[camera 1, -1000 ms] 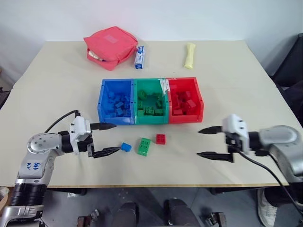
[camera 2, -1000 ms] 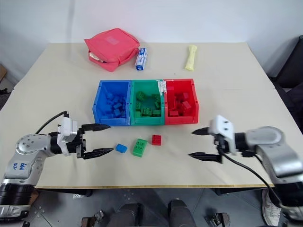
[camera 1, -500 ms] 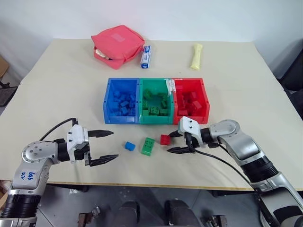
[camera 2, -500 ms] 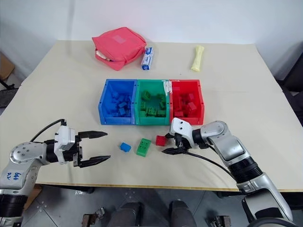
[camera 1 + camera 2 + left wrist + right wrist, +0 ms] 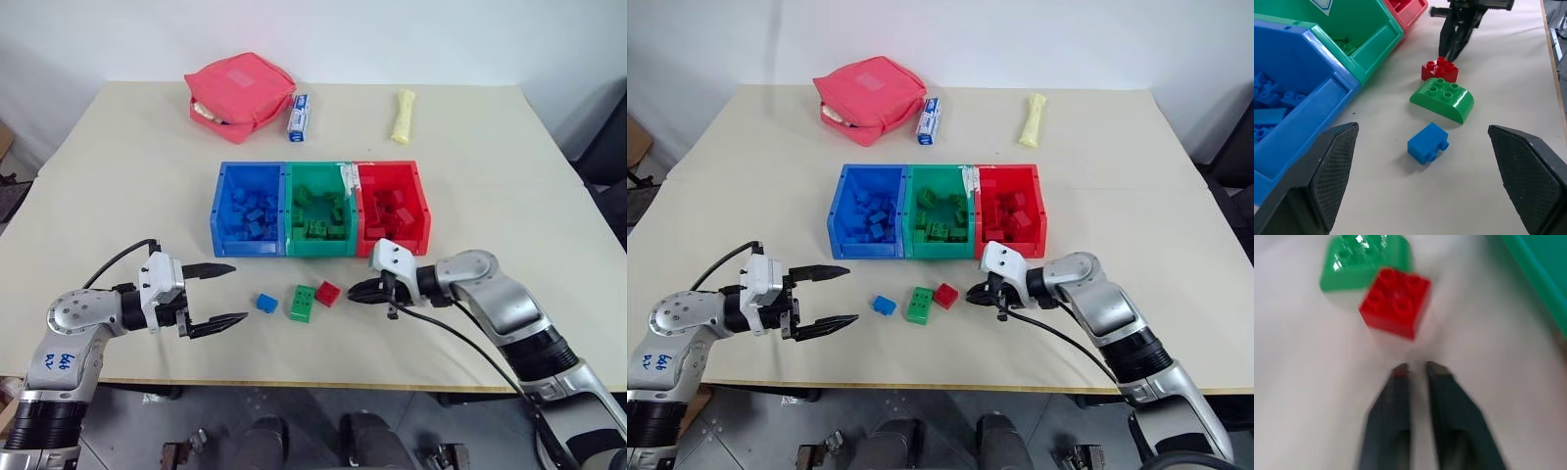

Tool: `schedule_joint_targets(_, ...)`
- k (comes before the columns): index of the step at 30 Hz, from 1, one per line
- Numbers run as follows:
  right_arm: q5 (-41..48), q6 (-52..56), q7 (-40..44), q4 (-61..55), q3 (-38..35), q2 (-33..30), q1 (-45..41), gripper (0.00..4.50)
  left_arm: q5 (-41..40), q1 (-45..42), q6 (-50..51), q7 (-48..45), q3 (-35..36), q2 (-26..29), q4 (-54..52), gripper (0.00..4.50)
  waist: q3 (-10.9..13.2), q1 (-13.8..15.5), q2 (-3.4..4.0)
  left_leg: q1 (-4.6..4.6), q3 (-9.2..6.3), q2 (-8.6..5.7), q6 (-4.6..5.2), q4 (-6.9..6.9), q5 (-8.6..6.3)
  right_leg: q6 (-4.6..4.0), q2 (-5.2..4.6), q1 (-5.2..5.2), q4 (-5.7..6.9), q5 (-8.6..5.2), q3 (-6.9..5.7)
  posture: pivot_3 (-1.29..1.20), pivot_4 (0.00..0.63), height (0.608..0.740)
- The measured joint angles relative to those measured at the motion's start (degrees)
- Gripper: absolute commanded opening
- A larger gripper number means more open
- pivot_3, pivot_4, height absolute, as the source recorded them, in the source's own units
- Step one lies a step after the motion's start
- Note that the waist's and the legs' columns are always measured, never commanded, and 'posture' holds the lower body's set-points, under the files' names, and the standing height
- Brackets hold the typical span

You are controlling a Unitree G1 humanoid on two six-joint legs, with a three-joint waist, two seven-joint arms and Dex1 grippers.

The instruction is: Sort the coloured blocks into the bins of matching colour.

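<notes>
Three loose blocks on counter (image 5: 509, 196) before bins (image 5: 318, 211): blue (image 5: 266, 303), green (image 5: 302, 303), red (image 5: 328, 293); right pincer (image 5: 355, 291) clenched empty just beside red, likely a missed grab; left pincer (image 5: 227, 294) spread wide near blue, presumably poised.

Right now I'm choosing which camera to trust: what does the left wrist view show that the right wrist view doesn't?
Left wrist view alone: the blue block, the blue bin, a corner of the red bin, and the left hand, wide open. Both: the right hand, nearly shut on nothing, the red block touching the green block, and the green bin.
</notes>
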Motion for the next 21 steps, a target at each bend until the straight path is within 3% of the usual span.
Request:
schedule_joint_targets(4, 2.54, 3.53, -1.17, -4.24, -3.20, -0.09, 1.42, 2.90, 0.00, -0.23, -0.01, -0.12, -0.03, -0.31, 0.02, 4.50, 0.00, -0.14, 0.00, 0.01, 0.00, 0.02, 0.00, -0.02, 0.00, 0.00, 0.01, 0.00, 0.00, 0.00, 0.01, 0.00, 0.150, 0.740)
schedule_joint_targets(11, 4.09, 8.71, -6.38, -8.88, -2.73, 3.63, 2.55, 2.90, 0.00, -0.63, 0.02, -0.74, -0.22, -0.64, 0.07, 4.50, 0.00, -0.11, 0.00, 0.01, 0.00, 0.01, 0.00, -0.02, 0.00, 0.00, 0.01, 0.00, 0.00, 0.00, 0.01, 0.00, 0.150, 0.740)
schedule_joint_targets(21, -0.13, 6.41, -12.36, -7.21, 1.81, 7.65, 3.66, 2.90, -0.24, -0.66, 0.53, -1.24, -0.63, -0.64, -0.01, 4.50, 0.00, -0.22, 0.00, 0.01, 0.00, 0.01, -0.01, -0.02, 0.00, 0.00, 0.01, -0.01, 0.02, 0.00, 0.00, 0.00, 0.150, 0.740)
